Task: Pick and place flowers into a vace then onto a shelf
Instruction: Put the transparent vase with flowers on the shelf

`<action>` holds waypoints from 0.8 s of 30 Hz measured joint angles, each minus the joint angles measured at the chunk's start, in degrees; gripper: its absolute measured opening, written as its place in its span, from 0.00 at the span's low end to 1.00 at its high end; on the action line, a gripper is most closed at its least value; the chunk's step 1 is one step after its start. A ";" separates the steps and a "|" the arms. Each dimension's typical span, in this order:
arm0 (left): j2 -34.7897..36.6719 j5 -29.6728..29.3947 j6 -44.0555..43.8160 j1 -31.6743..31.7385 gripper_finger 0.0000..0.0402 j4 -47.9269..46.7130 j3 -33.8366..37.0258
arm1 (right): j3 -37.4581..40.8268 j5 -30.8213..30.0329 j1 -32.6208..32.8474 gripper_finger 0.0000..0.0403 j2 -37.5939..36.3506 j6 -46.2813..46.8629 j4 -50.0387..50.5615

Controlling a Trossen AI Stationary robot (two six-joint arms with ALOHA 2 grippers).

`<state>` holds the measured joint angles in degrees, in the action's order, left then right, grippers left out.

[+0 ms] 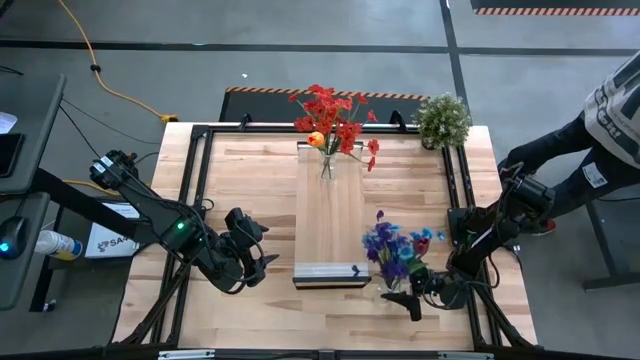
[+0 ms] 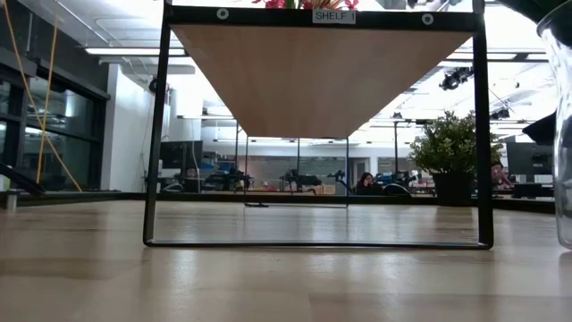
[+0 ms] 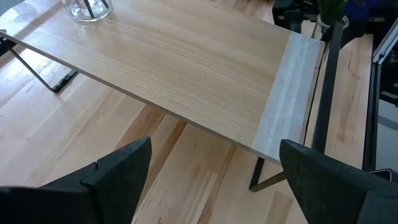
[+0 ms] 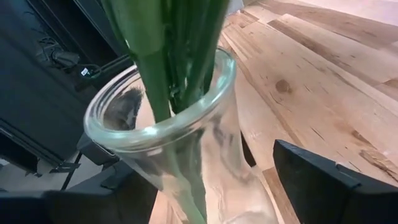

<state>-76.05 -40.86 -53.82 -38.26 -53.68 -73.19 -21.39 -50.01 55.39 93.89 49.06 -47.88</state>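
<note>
The right gripper [image 1: 412,298] is reaching around the clear glass vase [image 4: 186,168] of blue and purple flowers [image 1: 392,246], which is standing on the slatted wooden tabletop [image 1: 250,180] just beside the near end of the long light-wood shelf [image 1: 328,215]. Its dark fingers [image 4: 329,183] are flanking the glass, spread and not yet gripping (probably squaring up for a lift). A second glass vase [image 1: 327,165] with red flowers [image 1: 333,118] is already standing at the shelf's far end. The left gripper [image 1: 250,262] is waiting, jaws wide, empty, just beside the shelf's pale end strip [image 3: 287,93].
</note>
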 joint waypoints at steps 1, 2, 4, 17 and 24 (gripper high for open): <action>0.00 0.00 0.00 0.00 0.96 -0.01 0.00 | 0.00 -0.02 -0.01 0.72 0.00 0.00 0.00; 0.00 0.00 0.00 0.00 0.96 -0.01 0.00 | 0.00 -0.13 -0.01 0.71 0.00 0.00 0.00; 0.00 0.00 0.00 0.00 0.96 0.01 0.00 | 0.00 -0.54 0.01 0.67 0.00 -0.01 0.00; 0.00 0.00 -0.02 -0.02 0.96 -0.01 0.00 | 0.00 -4.23 0.50 0.42 -0.02 -0.67 -0.08; 0.00 0.00 -0.02 0.00 0.96 -0.01 0.00 | 0.00 -7.18 1.49 0.42 -0.02 -0.68 0.01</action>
<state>-76.05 -40.86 -53.84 -38.26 -53.69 -73.19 -21.39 -57.20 56.88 93.86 48.38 -47.87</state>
